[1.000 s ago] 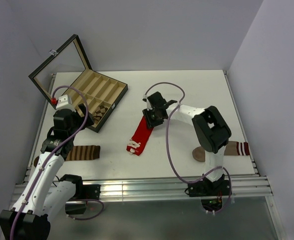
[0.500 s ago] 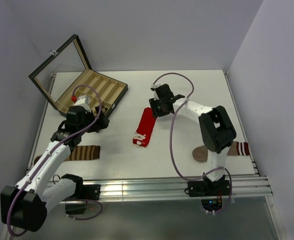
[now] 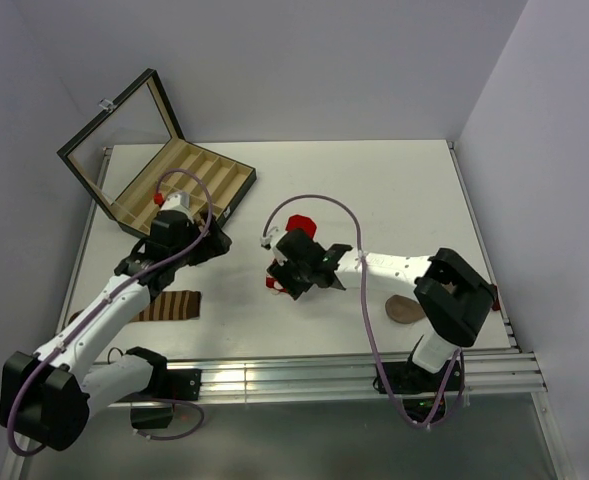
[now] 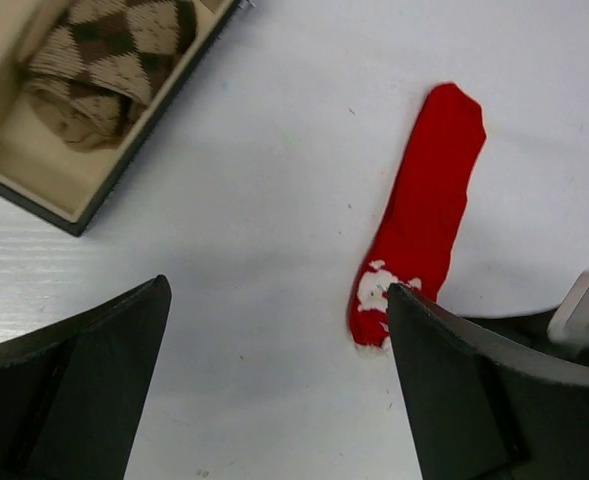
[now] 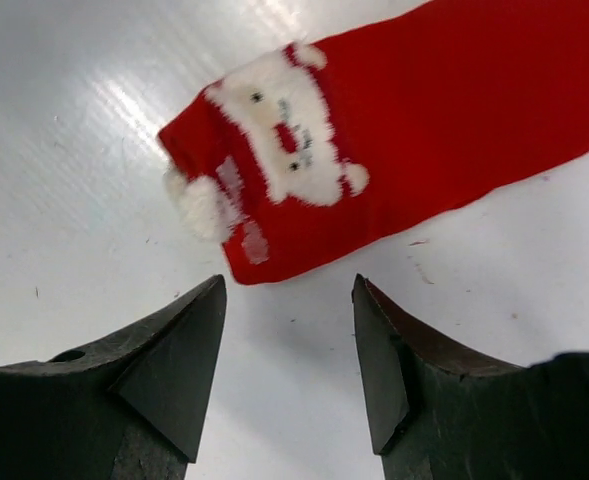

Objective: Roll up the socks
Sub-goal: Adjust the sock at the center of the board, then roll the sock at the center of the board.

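The red sock [image 4: 426,215] lies flat and stretched out on the white table, its white Santa-face cuff end [image 5: 274,130] nearest the arms. My right gripper [image 5: 289,286] hovers open just short of that cuff end, with nothing between its fingers. In the top view it [image 3: 282,278] covers the sock's middle, so only the toe [image 3: 296,224] and a bit of cuff show. The argyle sock [image 4: 109,50] sits bunched in a compartment of the box. My left gripper [image 4: 276,290] is wide open and empty over bare table, left of the red sock and right of the box [image 3: 212,243].
The dark box [image 3: 189,185] with tan compartments stands open at the back left, lid up. A brown-and-cream striped sock [image 3: 169,305] lies near the left front edge. A tan-brown sock [image 3: 404,310] with a red-and-white striped cuff lies beside the right arm's base.
My right arm swung from the sock's far toe end round to its near cuff end, jaws widening. The red sock shifted slightly. My left gripper moved right, away from the box.
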Tool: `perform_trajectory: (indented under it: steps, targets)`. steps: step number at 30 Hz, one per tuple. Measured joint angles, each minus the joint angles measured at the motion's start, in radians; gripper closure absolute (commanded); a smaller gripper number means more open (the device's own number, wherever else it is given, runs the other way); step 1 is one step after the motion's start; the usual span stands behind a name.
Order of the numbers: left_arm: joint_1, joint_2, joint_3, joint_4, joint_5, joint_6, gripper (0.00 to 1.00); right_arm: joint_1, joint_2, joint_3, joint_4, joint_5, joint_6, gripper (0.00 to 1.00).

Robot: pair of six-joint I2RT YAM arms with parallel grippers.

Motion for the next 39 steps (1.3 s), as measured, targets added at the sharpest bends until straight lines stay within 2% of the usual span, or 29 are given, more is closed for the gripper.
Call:
perform_trajectory:
  steps: [10,20,23,25,26,28,29,31,39]
  targets:
    - [0.005,-0.087,0.002,-0.049,-0.155,-0.026,0.05,0.146,0.072,-0.013,0.057,0.122,-0.066,0.39]
    - [0.006,-0.101,0.000,-0.063,-0.171,-0.033,0.05,0.155,0.150,0.037,0.105,0.187,-0.092,0.42]
    - [0.006,-0.106,-0.005,-0.064,-0.172,-0.034,0.05,0.157,0.166,0.047,0.118,0.199,-0.098,0.49]
    - [0.006,-0.109,-0.007,-0.069,-0.172,-0.037,0.05,0.157,0.178,0.057,0.123,0.205,-0.102,0.61]
    - [0.006,-0.111,-0.007,-0.070,-0.171,-0.040,0.05,0.157,0.186,0.063,0.127,0.208,-0.103,0.70]
    - [0.006,-0.119,-0.009,-0.070,-0.171,-0.047,0.06,0.158,0.198,0.074,0.130,0.206,-0.101,0.81]
    - [0.006,-0.124,-0.011,-0.069,-0.171,-0.048,0.06,0.159,0.203,0.078,0.130,0.204,-0.102,0.91]
    - [0.006,-0.133,-0.016,-0.070,-0.171,-0.050,0.06,0.159,0.208,0.088,0.126,0.190,-0.097,0.98]
    - [0.006,-0.135,-0.055,-0.061,-0.139,-0.057,0.06,0.112,0.234,0.180,0.072,-0.063,0.010,1.00]
